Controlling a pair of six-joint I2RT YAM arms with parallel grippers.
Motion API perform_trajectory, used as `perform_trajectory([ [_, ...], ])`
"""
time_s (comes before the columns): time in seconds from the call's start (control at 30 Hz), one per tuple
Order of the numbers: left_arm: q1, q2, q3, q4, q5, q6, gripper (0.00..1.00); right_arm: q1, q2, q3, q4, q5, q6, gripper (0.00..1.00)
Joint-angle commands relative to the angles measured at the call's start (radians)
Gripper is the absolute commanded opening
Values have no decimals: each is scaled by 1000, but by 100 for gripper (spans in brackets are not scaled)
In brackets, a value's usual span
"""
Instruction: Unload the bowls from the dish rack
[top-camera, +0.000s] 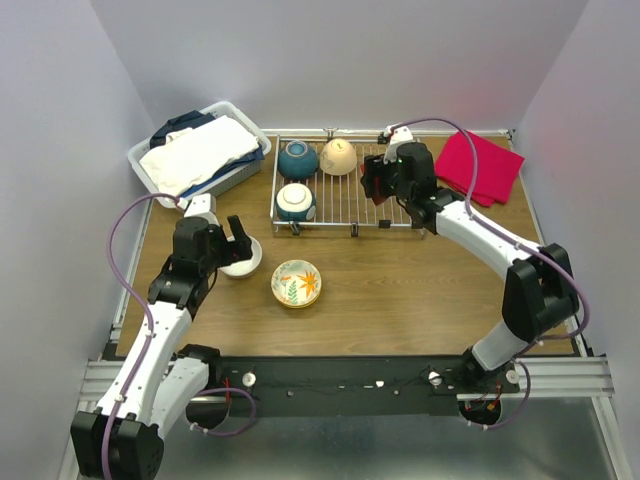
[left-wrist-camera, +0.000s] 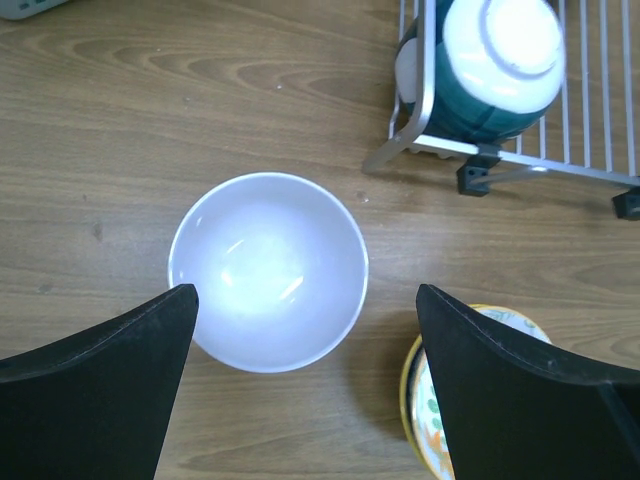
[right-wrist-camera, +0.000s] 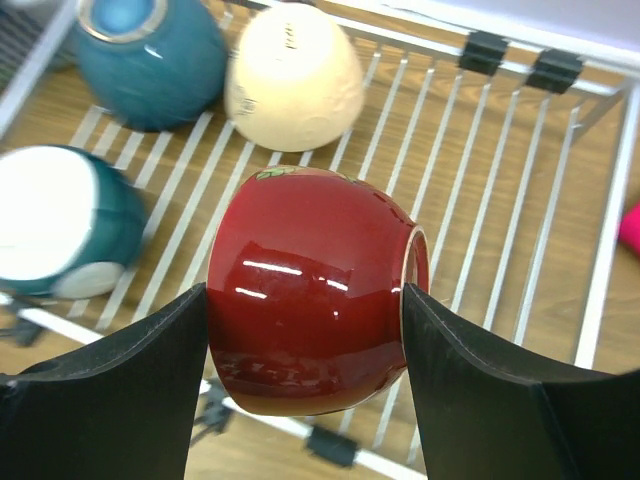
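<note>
The dish rack (top-camera: 345, 212) stands at the table's back centre. My right gripper (right-wrist-camera: 305, 300) is shut on a dark red bowl (right-wrist-camera: 300, 270), held on its side just above the rack's wires (right-wrist-camera: 602, 250); from above, this bowl (top-camera: 377, 186) shows between the fingers. In the rack lie a teal bowl (top-camera: 298, 160), a cream bowl (top-camera: 338, 157) and a teal-and-white bowl (top-camera: 296, 202). My left gripper (left-wrist-camera: 305, 290) hangs open over a white bowl (left-wrist-camera: 268, 270) upright on the table. A floral bowl (top-camera: 296, 282) sits to its right, partly hidden by my right finger (left-wrist-camera: 520, 400).
A white basket (top-camera: 140, 160) full of folded cloth stands at the back left. A red cloth (top-camera: 480, 165) lies at the back right, beside the rack. The rack's near left corner (left-wrist-camera: 428, 80) is close to the white bowl.
</note>
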Motion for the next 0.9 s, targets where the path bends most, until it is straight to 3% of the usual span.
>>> perform_trajectory([
  [0.0,-7,9,62,77,82,-62,99,0,-113,-45,124,-93,181,37],
  [0.4,-60,104,116,301,223,-200,99,0,-265,-212,330,-286,545,36],
  [0.87,-208,269,147,487,210,-273,99,0,-294,-350,611,-527,873,36],
])
